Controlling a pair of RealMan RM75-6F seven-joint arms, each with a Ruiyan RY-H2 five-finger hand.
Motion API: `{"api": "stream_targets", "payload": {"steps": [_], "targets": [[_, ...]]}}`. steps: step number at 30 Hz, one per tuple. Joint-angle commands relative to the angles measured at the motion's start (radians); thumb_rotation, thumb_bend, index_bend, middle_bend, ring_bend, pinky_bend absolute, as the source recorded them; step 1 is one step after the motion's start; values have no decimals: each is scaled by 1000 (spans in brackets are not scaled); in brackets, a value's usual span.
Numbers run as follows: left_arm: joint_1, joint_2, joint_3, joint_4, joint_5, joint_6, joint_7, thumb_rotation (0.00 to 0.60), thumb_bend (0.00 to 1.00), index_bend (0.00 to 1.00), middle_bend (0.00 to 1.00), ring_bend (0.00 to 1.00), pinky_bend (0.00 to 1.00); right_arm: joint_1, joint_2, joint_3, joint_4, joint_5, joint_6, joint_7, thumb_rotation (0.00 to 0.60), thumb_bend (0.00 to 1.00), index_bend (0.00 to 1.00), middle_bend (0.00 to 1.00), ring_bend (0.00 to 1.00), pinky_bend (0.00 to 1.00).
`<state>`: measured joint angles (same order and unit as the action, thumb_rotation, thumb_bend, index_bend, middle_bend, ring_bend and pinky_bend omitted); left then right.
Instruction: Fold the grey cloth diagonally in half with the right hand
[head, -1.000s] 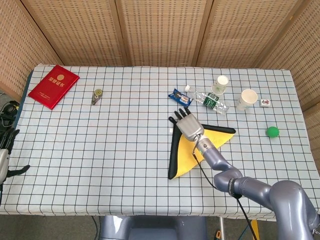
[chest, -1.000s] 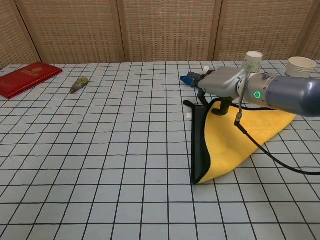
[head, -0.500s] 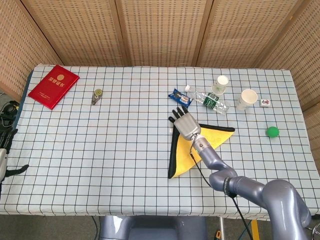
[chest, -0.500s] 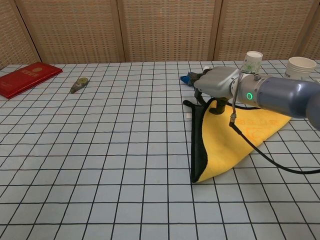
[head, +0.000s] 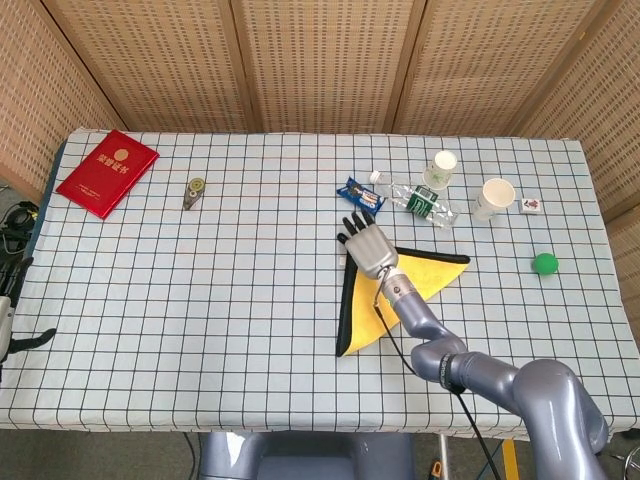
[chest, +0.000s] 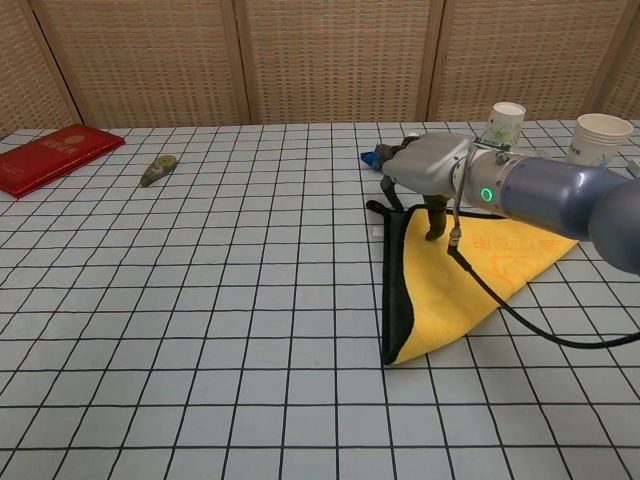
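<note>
On the checked tabletop (head: 200, 290), the cloth (chest: 470, 285) lies folded into a triangle, yellow side up. Your right robot hand (head: 367, 245) hovers over its far corner, fingers spread, grasping nothing.

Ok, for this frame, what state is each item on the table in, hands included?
cloth: folded into a triangle, yellow side up, dark edge showing
right hand: over the cloth's far corner, fingers pointing down, holding nothing
left hand: at the table's left edge, off the cloth
plastic bottle: lying on its side
two paper cups: upright
red booklet: closed, flat
</note>
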<state>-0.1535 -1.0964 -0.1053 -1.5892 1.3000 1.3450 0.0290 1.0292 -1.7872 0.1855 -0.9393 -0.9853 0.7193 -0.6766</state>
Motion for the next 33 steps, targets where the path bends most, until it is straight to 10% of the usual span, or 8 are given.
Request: {"api": "stream_targets", "payload": {"steps": [1,8,18,33], "targets": [[0,1,0,0,0,1,-2,600,0,0,0,0,0,2,-15,6,15,-9,34,-5,600,151,262,91,0,0],[1,3,1,-4,5,4,-7,600,0,0,0,0,0,-5,11,21,-29,-42,97,10,600,140,261,90,0,0],[6,8,6,-18,27,20,-11,600,0,0,0,0,0,-104,242,31,-368,-120,251,77,600,48,261,85,0,0],[12,6,23,-32,73,44,-4,600,0,0,0,0,0,-451,619,-129,-722,-325,538,385,600,0,113,0,0,0]]}}
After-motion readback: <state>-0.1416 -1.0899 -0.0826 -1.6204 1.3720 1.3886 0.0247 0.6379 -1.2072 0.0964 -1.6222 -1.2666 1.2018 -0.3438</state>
